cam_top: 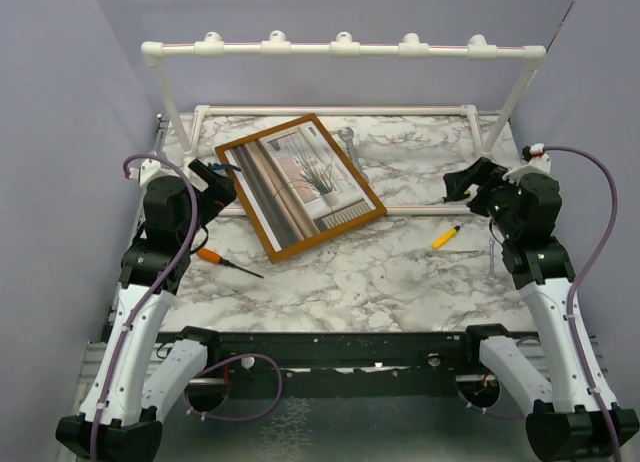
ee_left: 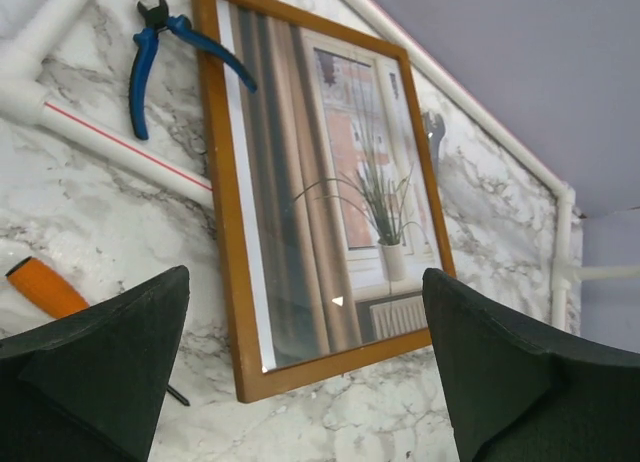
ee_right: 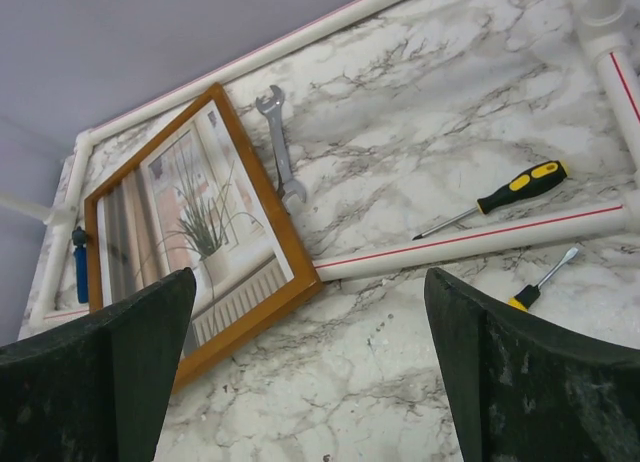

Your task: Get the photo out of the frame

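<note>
Nearest on the marbled desk lies an orange-handled screwdriver, in front of the left arm. A small yellow-handled screwdriver lies in front of the right arm.

Just past them, the left hand hovers with its fingers spread wide and nothing between them, just beside the left long edge of the frame. The right hand is spread wide too and holds nothing. It stands well apart from the frame, on the right side of the desk.

The frame lies glass side up, left of the desk's middle. Its long axis runs from the near short edge away to the far short edge, slanting toward the far left. The near right corner points toward the right arm. The photo sits inside, behind the glass. Its potted plant is toward the right long edge, and the tops of the curtains point to the far left.

A low bar of the white pipe rack passes under the frame. A black-and-yellow screwdriver lies just beyond that bar on the right. Blue pliers lie beside the frame's far left corner, and a wrench lies along its far right edge. The rack's top rail spans the back.
</note>
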You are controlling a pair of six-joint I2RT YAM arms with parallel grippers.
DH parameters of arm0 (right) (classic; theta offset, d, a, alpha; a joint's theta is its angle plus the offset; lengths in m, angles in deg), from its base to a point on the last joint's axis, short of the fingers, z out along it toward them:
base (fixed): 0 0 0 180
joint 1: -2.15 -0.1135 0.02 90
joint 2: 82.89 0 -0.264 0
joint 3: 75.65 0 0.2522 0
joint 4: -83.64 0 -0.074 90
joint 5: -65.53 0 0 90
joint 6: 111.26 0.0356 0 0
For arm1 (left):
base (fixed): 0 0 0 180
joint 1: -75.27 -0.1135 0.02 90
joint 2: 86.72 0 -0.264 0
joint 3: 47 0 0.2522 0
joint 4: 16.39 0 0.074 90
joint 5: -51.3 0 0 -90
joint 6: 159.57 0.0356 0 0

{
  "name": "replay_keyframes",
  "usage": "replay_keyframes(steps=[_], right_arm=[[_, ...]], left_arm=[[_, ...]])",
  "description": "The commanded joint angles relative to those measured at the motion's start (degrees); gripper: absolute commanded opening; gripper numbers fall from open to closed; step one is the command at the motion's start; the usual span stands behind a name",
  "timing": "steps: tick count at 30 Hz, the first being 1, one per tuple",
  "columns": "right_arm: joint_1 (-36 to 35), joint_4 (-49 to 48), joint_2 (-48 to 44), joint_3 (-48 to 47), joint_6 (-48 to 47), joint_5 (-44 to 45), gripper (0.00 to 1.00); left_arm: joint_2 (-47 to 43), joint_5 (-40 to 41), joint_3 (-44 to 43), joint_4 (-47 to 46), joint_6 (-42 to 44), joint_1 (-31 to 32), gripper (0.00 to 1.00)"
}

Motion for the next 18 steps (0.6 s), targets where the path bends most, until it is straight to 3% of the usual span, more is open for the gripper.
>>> replay_keyframes(steps=[1,5,11,18], right_arm=[[0.0,-0.16,1.36,1.45,1.5,-2.99,1.0],[0.0,-0.63,3.09,2.09,1.56,-2.85,1.0],[0.0,-2.42,5.44,4.47,2.27,-4.2,0.98],[0.0,-10.29,12.54,8.59,6.18,-19.98,0.88]], left_arm=[[0.52,2.66,-0.21,5.43,3.09,-0.29,0.99],[0.9,2.06,0.85,4.98,3.59,-0.33,0.99],[3.61,-8.53,4.2,0.67,6.76,-0.33,0.99],[6.87,-24.82,10.66,-8.52,5.32,-0.3,0.99]])
